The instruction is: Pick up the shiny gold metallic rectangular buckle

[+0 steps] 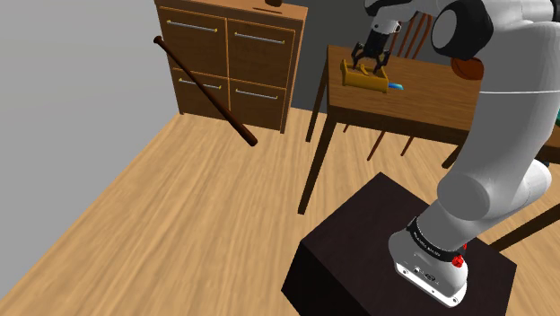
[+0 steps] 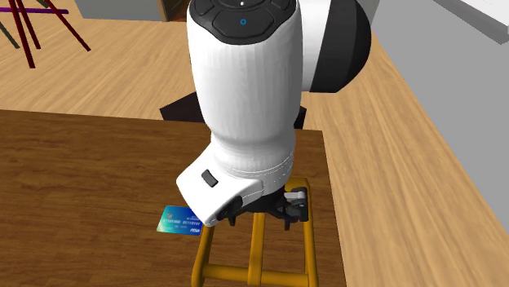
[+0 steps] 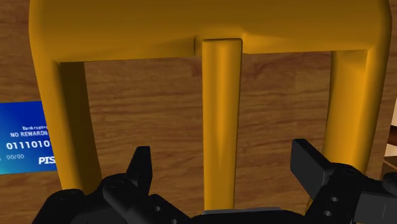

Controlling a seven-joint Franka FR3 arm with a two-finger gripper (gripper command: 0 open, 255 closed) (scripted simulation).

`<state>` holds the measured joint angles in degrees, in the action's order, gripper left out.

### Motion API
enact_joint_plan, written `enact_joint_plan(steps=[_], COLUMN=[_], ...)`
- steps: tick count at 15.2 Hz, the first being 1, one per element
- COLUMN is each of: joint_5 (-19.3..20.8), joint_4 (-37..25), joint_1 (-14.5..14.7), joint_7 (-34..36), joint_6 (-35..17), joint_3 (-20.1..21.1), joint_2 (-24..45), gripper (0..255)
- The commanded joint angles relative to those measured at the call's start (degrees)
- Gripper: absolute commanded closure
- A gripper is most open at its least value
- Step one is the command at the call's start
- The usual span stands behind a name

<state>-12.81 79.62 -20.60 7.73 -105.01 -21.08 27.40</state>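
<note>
**A:** What sits closest to the hand?
**B:** The gripper (image 3: 222, 159) has its two black fingers (image 3: 141, 168) spread apart and holds nothing. The centre bar (image 3: 221, 114) of the gold buckle (image 3: 210, 28) runs between them, and neither finger touches it.

**A:** How does the buckle lie?
**B:** It lies flat on the wooden table (image 2: 81, 179), close to the edge at the second exterior view's right. It is a shiny rectangular frame with that one bar down its middle.

**A:** Is anything next to it?
**B:** A blue card (image 2: 181, 221) lies on the table just beside the frame's long side. I cannot tell whether the two touch.

**A:** And farther off?
**B:** In the shoulder view the black stand (image 1: 377, 242) rests on a wooden floor (image 1: 179, 206). Beyond that, a chest of drawers (image 1: 238, 58) stands against the grey wall, and a dark bat (image 1: 205, 90) slants across its front.
</note>
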Motion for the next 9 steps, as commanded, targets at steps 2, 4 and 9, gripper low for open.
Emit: enact_joint_plan(steps=[2,4,9], joint_5=[0.0,0.0,0.0], joint_4=[0.7,0.6,0.6], joint_1=[0.1,0.1,0.0], joint_7=[-0.1,-0.1,-0.1], joint_6=[-0.7,-0.7,-0.7], joint_3=[0.0,0.0,0.0], joint_2=[-0.1,0.0,0.0], gripper=[0,255,255])
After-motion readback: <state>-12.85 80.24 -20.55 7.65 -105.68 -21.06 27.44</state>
